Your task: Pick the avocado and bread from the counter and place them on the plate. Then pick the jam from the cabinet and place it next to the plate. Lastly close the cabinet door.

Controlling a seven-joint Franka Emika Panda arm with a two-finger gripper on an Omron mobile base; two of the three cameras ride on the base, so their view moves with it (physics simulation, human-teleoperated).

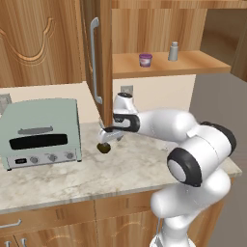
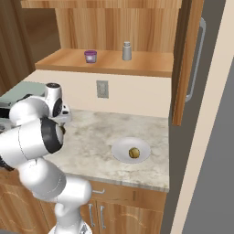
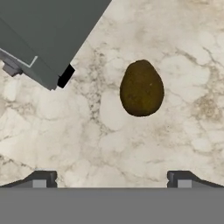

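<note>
The avocado [image 1: 103,147] [image 3: 141,88], a dark olive-brown oval, lies on the marbled counter [image 1: 120,169] just right of the toaster oven. My gripper [image 1: 102,139] [image 3: 112,179] hangs near it, not yet over it, open, with nothing between the fingertips [image 3: 181,179]. In the hand view the avocado sits ahead of the fingers, slightly toward the right one. The bread [image 2: 134,152] rests on the white plate [image 2: 119,153] near the counter's right end. The purple jam [image 1: 145,60] [image 2: 90,56] stands on the shelf of the open cabinet [image 1: 159,29]. The cabinet door [image 1: 100,53] [image 2: 186,59] is swung open.
A pale green toaster oven [image 1: 41,131] [image 3: 48,35] stands close to the left of the gripper. A grey shaker bottle [image 1: 173,51] [image 2: 127,50] shares the shelf with the jam. The open door's edge hangs just above the hand. A wall socket [image 2: 102,89] sits behind the counter.
</note>
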